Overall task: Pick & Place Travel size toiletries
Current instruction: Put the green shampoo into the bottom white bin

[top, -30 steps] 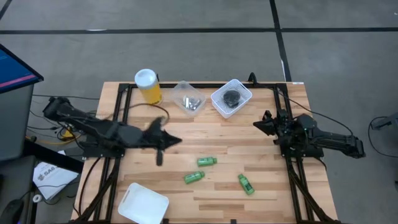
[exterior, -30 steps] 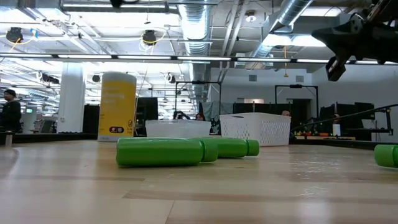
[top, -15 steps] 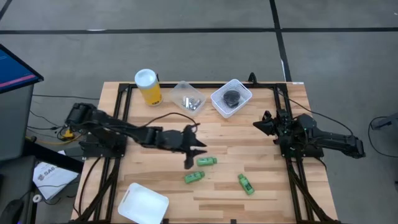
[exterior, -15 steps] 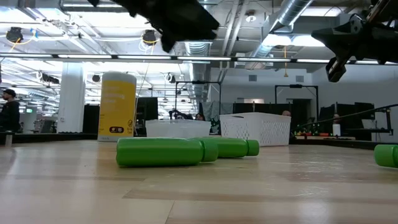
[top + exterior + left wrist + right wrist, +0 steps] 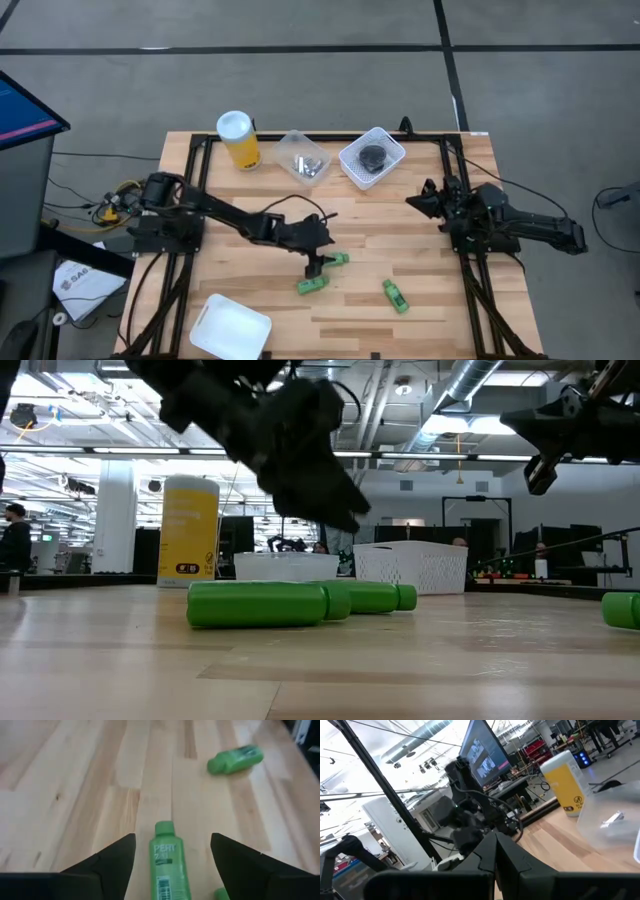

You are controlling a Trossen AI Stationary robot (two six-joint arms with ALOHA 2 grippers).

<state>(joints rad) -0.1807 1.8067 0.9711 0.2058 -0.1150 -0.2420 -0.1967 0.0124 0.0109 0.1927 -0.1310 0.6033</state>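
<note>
Three green mini bottles lie on their sides on the wooden table: one (image 5: 335, 259) mid-table, one (image 5: 312, 285) nearer the front edge, one (image 5: 396, 296) to the right. My left gripper (image 5: 320, 265) hovers open just above the mid-table bottle (image 5: 167, 865). Its fingers stand on either side of the bottle, pointing along it toward its cap, without touching. In the low view the left gripper (image 5: 335, 510) is clear above the bottles (image 5: 265, 605). My right gripper (image 5: 420, 200) waits shut at the table's right side, raised.
At the far edge stand a yellow canister (image 5: 238, 138), a clear tub (image 5: 303, 157) with silvery tubes and a white basket (image 5: 372, 156) with dark round pieces. A white tub (image 5: 230, 325) sits at the near left corner. Bare wood lies between the bottles and the right arm.
My left gripper has swung from the table's left toward the right and the near edge. It has come down over the mid-table green bottle and has opened. The bottles have not moved.
</note>
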